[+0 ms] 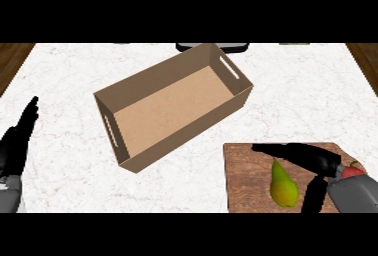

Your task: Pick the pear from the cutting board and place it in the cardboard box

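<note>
Pear (283, 183) lies on cutting board (244, 175), below-right of cardboard box (173, 106). Right hand (310, 156) hovers over board beside pear, fingers extended. Left hand (16, 137) rests far left of box, fingers up.

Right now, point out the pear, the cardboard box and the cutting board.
pear (283, 186), head view, on its wide lower body.
cardboard box (168, 107), head view, on its bare inside floor.
cutting board (247, 172), head view, on bare wood left of the fruit.
</note>
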{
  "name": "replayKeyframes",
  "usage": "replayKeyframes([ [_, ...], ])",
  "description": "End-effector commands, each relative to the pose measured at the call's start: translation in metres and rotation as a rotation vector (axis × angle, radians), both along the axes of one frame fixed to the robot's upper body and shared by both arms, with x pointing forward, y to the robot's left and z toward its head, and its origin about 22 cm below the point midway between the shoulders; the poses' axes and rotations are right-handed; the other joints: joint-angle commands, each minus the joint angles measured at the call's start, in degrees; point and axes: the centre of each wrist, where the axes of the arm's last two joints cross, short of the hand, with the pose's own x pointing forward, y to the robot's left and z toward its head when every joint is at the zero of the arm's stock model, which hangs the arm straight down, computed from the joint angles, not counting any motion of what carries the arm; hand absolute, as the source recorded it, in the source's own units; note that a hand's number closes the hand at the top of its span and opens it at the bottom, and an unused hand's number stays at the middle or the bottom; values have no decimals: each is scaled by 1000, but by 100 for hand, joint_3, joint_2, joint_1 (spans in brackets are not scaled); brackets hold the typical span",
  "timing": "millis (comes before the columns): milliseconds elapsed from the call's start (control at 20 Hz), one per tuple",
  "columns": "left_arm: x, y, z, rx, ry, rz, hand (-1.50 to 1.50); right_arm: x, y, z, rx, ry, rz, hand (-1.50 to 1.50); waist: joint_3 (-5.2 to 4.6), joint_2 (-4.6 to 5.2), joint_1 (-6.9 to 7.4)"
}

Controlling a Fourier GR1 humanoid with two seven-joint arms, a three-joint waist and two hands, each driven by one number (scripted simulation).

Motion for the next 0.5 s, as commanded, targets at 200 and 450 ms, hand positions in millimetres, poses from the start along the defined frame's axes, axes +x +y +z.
replayKeyframes([
  [200,5,-10,-19,10,2,-5,0,-15,21,-38,18,-173,-80,150,10,21,-3],
  [450,-1,-5,-1,-15,1,-6,0,6,19,-32,12,-279,-118,150,10,12,24],
])
